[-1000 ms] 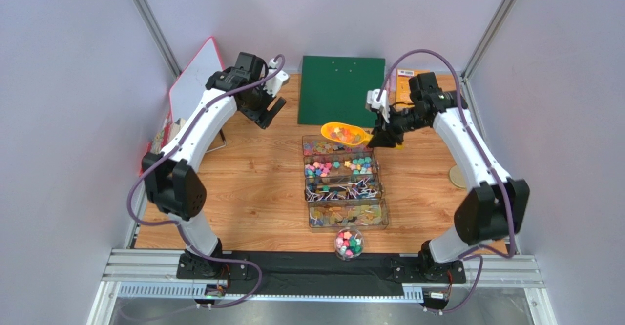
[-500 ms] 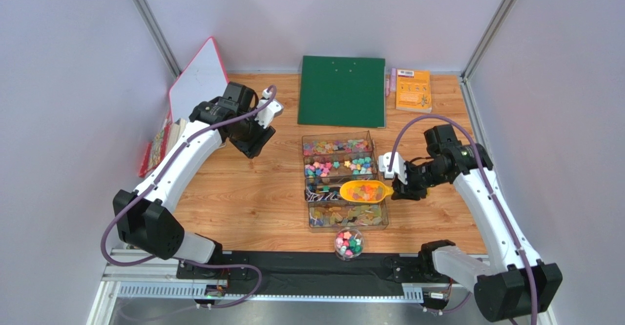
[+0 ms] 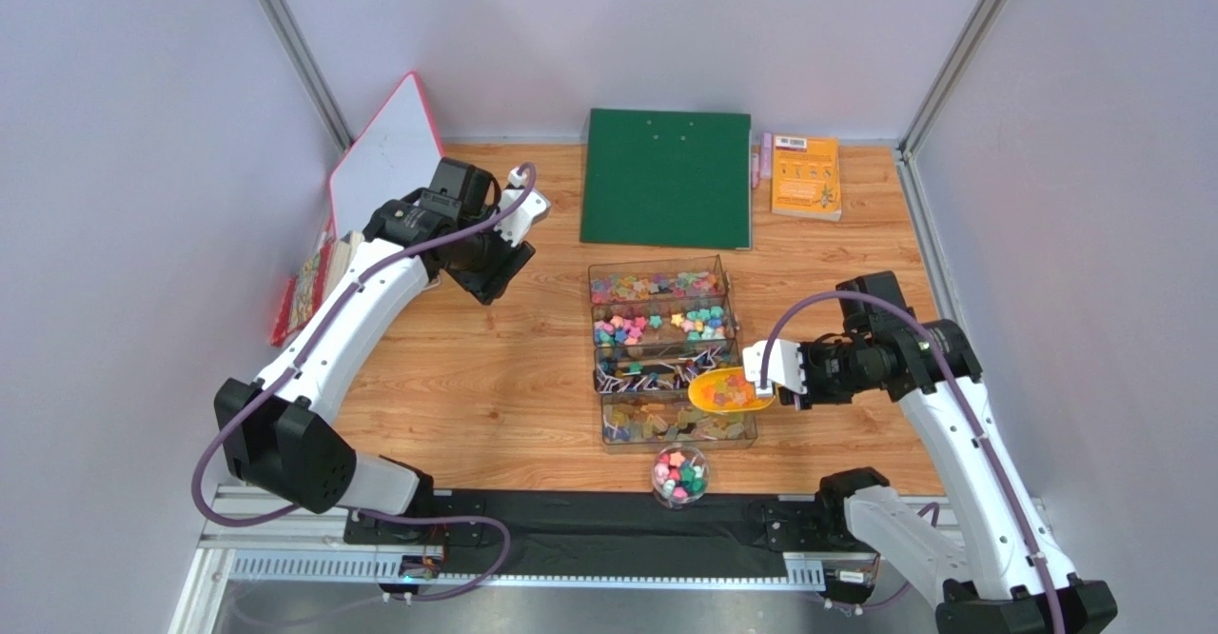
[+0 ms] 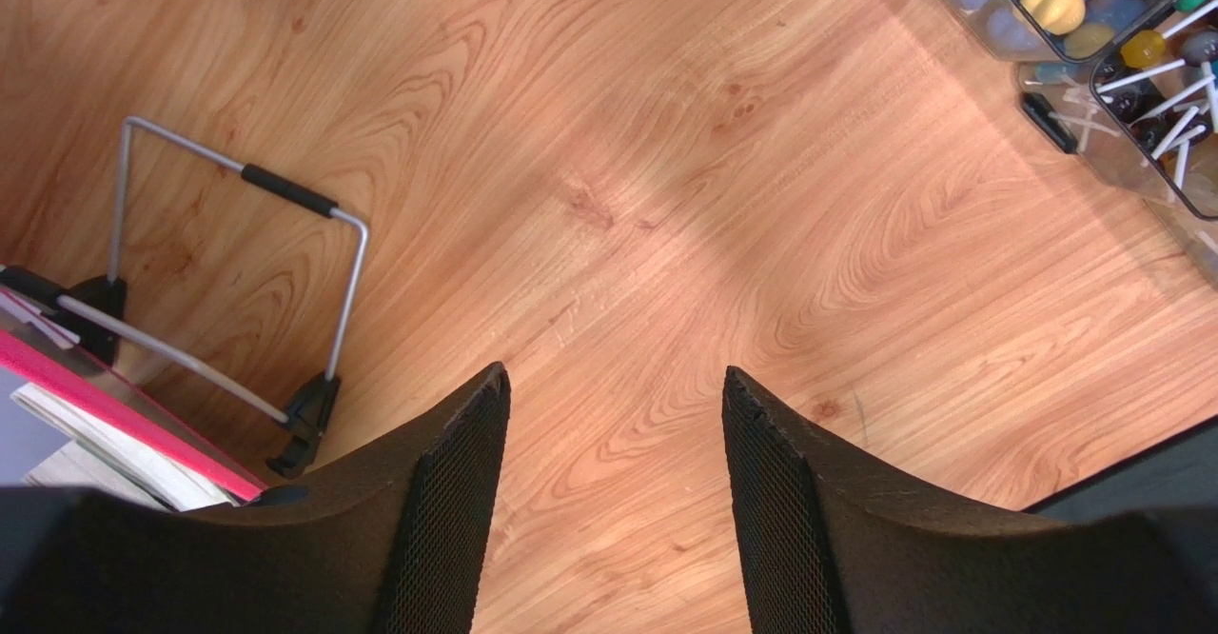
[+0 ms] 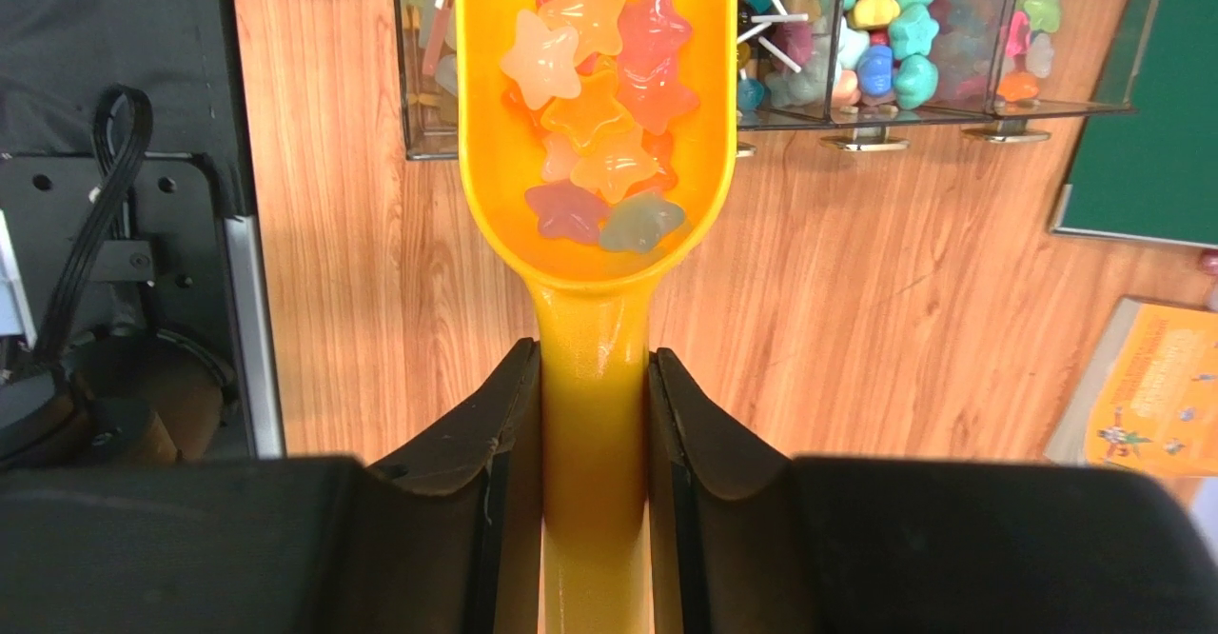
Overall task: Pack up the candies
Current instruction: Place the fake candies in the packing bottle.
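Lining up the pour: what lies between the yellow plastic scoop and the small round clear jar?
Top view: the clear plastic tray's nearest compartment of candies, then bare wooden table.

Glossy plastic scoop (image 5: pixel 593 120); translucent star candies (image 5: pixel 601 106); smooth wood-grain table (image 4: pixel 686 234); clear plastic organizer (image 3: pixel 669 356).

Two arms stand at the near edge: one left arm (image 3: pixel 350 299) and one right arm (image 3: pixel 979 441). There are two grippers: one left gripper (image 4: pixel 612 391) and one right gripper (image 5: pixel 593 356).

There is one yellow scoop (image 3: pixel 726 390). Four clear boxes (image 3: pixel 665 326) sit in a row mid-counter. One round cup (image 3: pixel 681 474) is by the near edge.

The candies (image 5: pixel 593 106) are too many to count. Roughly ten stars show in the scoop.

Along the far edge are one green board (image 3: pixel 666 177) and one orange booklet (image 3: pixel 805 177). One whiteboard (image 3: pixel 383 149) is at the far left corner.
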`<state>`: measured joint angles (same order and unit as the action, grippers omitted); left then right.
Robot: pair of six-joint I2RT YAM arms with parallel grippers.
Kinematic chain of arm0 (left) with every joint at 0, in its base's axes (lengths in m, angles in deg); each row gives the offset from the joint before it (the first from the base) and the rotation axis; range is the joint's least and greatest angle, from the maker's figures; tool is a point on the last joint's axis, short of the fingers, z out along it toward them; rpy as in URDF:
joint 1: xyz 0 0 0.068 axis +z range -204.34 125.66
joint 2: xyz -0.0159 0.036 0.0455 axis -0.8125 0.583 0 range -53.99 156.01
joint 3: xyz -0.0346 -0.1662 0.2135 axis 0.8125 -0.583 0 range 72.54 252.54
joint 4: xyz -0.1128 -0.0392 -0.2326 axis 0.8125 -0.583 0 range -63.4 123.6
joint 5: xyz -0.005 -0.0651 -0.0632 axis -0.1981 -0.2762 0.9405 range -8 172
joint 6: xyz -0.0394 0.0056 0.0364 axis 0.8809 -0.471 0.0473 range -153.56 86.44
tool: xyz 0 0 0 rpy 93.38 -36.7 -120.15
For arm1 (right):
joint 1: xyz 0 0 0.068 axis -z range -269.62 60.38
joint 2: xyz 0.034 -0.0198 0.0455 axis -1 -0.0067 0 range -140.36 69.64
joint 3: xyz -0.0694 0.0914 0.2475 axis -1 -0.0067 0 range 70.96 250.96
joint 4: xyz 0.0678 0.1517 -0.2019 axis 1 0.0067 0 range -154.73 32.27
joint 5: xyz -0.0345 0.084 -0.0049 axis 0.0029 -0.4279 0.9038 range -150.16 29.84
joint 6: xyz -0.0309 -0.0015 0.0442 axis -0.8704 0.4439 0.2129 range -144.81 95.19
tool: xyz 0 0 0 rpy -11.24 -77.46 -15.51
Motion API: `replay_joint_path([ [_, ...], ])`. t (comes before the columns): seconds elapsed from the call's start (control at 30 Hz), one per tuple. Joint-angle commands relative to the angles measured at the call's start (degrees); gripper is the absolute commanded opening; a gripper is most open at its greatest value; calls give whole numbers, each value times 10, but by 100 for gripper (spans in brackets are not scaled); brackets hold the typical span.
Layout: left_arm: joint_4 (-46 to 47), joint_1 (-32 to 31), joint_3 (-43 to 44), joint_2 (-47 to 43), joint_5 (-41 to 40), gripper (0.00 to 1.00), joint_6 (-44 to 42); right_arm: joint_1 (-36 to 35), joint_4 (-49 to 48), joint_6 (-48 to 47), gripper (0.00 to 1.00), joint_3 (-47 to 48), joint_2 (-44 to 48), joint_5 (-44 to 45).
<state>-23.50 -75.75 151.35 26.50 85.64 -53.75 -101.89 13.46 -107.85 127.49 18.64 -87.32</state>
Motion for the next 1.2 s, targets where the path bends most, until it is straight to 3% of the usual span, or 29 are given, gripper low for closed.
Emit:
replay_joint_path([
  [0.0, 18, 0, 25, -12, -14, 64, -15, -25, 175, -17, 0, 1, 20, 32],
  [0.27, 25, 0, 14, -13, -23, 64, -14, -108, 174, -9, 0, -3, 5, 33],
  [0.63, 30, 1, 15, -14, -36, 65, -18, -195, 157, -12, 0, -25, -13, 116],
  [1.17, 41, 3, 26, -4, -36, 66, -13, -376, 127, 82, 0, -15, -20, 271],
])
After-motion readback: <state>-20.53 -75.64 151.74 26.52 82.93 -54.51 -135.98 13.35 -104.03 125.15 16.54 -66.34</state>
